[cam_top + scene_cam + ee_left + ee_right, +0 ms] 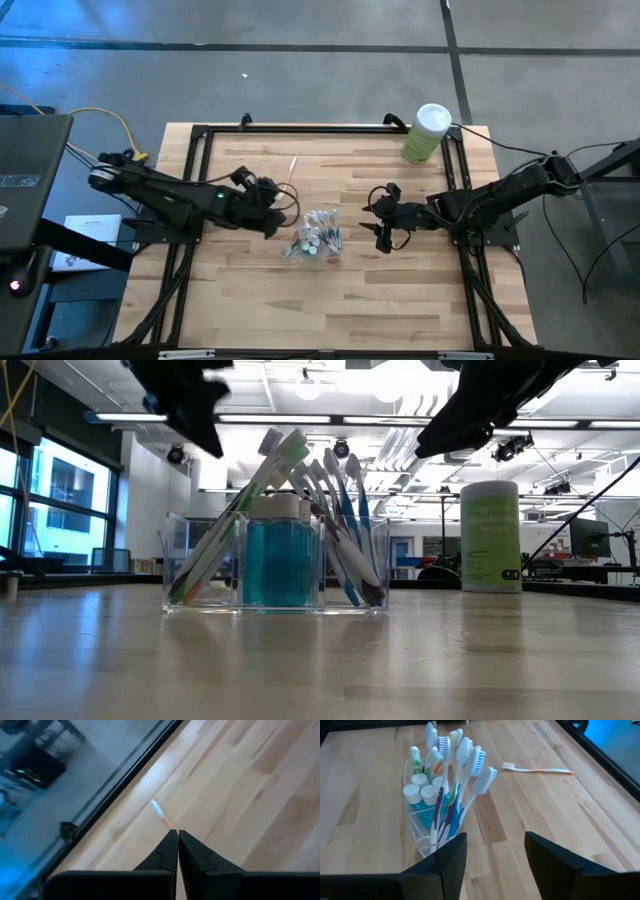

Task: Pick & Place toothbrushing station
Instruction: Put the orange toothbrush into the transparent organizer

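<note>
**Holder mid-table, one brush loose toward the far edge**

I see the clear holder point(313, 243) standing near the middle of the table point(420, 300), packed with toothbrushes point(461, 757) and white-capped tubes point(420, 792). Bare wood lies all round it, widest toward the near edge.

My left gripper point(272, 222) sits just to the holder's left, fingers pressed together and holding nothing. My right gripper point(382, 232) hovers to the holder's right, a little apart from it, jaws spread with nothing between them; its wrist camera looks past both fingers point(451, 856) straight at the holder.

A single loose toothbrush point(291, 168) lies flat on the wood toward the far edge, well apart from the holder. From overhead it is only a thin pale line; the right wrist view shows its white head and orange handle. The left wrist view catches just a blurred tip of it beyond the closed fingertips point(170, 845).

A green canister point(426, 133) with a white lid stands near the far right corner.

From the low view, both arms are cut off at the top, and the loose brush does not show.
</note>
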